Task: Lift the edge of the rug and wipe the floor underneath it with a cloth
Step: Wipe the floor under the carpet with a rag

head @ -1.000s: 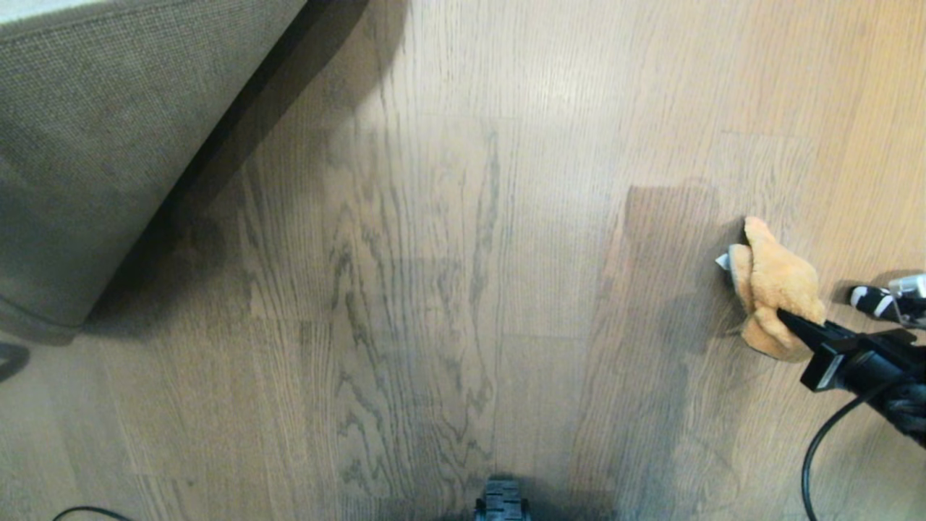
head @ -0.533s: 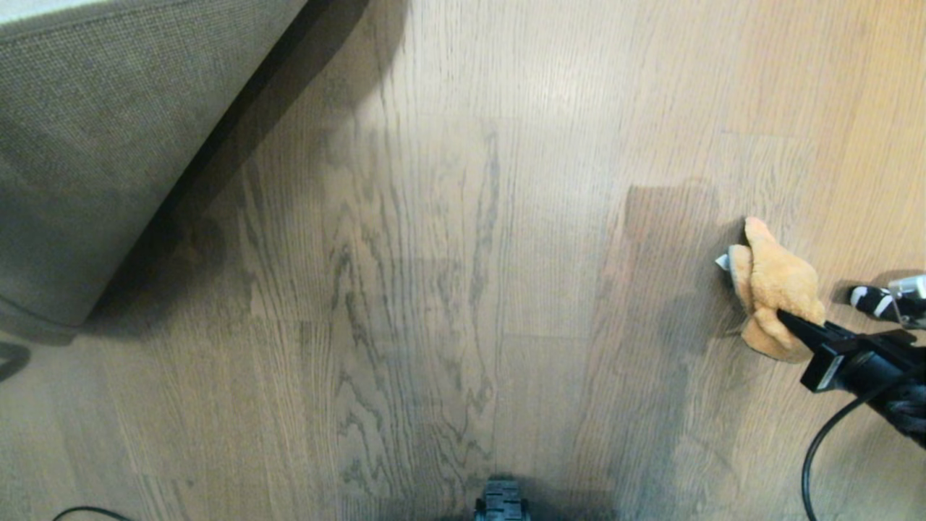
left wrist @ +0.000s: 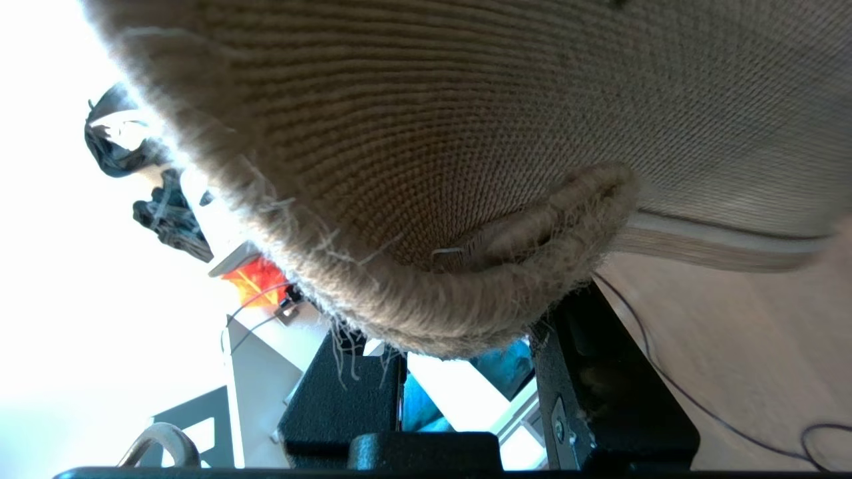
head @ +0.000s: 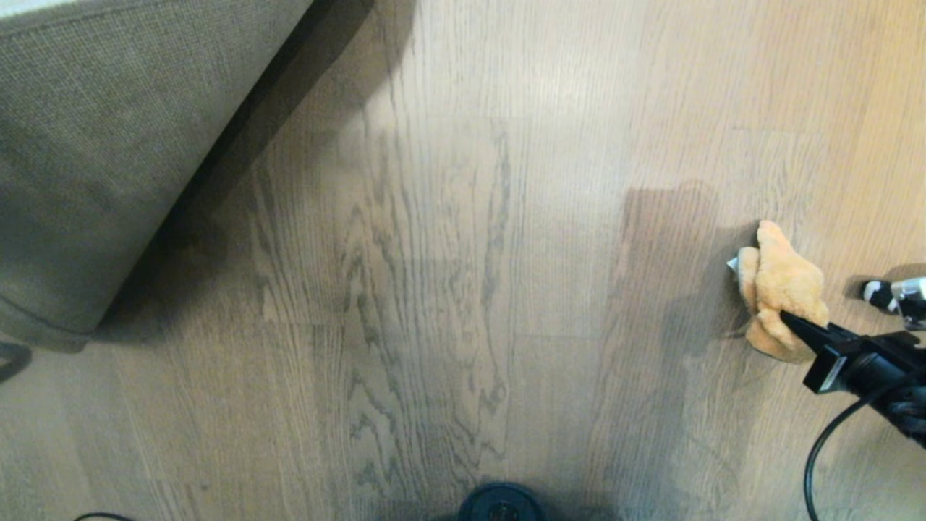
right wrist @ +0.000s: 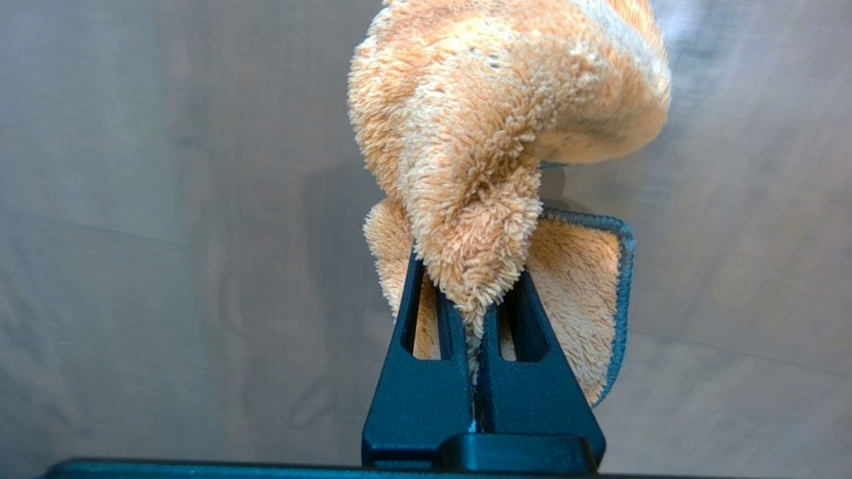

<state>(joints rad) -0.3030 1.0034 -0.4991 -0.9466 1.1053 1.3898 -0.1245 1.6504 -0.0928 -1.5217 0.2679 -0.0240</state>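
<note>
Rug edge (head: 108,166) raised at 10 o'clock of head view, tan woven backing facing cam, dark shadow band along its diagonal border. Pinched in left gripper (left wrist: 466,346): in left wrist view, bound rim (left wrist: 426,313) sits between the two black fingers (left wrist: 599,372), jaws partway closed on it, so grasping the rug. Arm itself out of head view.

Cloth (head: 781,289) at 3 o'clock, orange terry, bunched. Right gripper (head: 792,322) clenched tight on one fold; rest of cloth hangs fwd of the tips w/ a grey-hemmed flap (right wrist: 599,299) trailing. Looks low over floor (head: 463,289); contact can't be confirmed.

Step in hand, by judgement: wiping bare planks exposed by the lift. Cloth well apart from rug, so most of the uncovered patch looks yet to be covered.

To do well:
- Hold the lift steady; no slack on left grip, else rim slips and drops over the wipe zone.
- Press cloth flat enough that pile drags, not just fingertips scraping wood.
- Sweep from 3 toward 9–10 o'clock, into shadow band under raised border.
- Overlap passes along plank grain.
- Stop short of the backing; avoid snagging loose threads at rim.
- Watch black cable (head: 817,449) near 4 o'clock: keep clear of the stroke.
</note>
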